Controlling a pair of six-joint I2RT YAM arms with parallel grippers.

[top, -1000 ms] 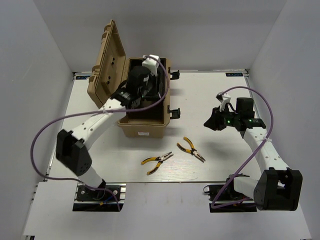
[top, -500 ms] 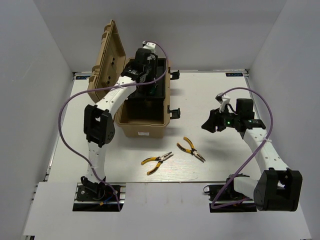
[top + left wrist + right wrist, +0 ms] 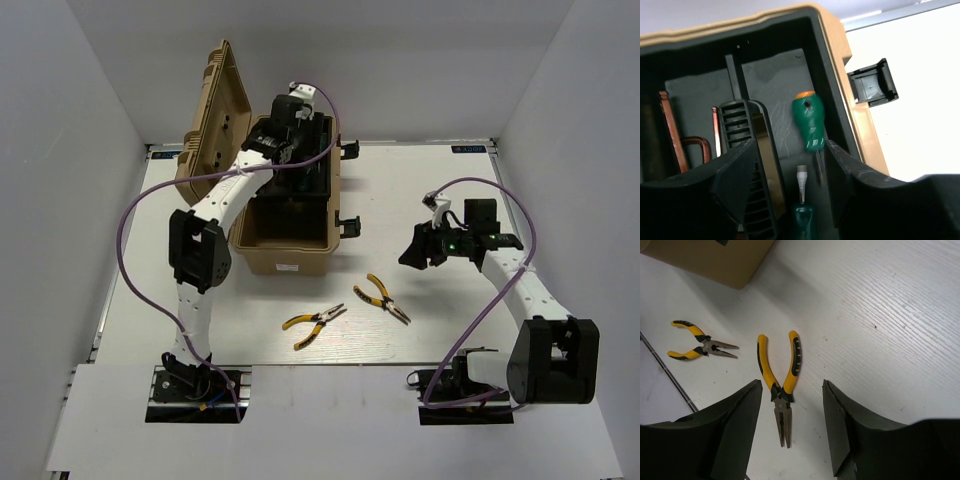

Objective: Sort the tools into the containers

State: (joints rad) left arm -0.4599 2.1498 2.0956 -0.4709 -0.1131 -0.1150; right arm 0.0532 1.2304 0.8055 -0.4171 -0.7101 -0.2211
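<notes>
Right wrist view: pliers [image 3: 781, 397], laid flat on worktop [image 3: 890, 315] below released, empty right pincer [image 3: 791, 390]; judged light, stiff, handles grippy but free to splay; to be taken across both handles near pivot.

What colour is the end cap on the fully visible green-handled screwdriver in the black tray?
Orange cap on the stubby green-handled screwdriver; it shows clearest in the left wrist view.

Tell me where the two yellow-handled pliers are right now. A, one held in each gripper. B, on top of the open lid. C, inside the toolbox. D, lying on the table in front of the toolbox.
D: the left pliers and the right pliers both lie flat on the white table, on the near side of the toolbox.
</notes>
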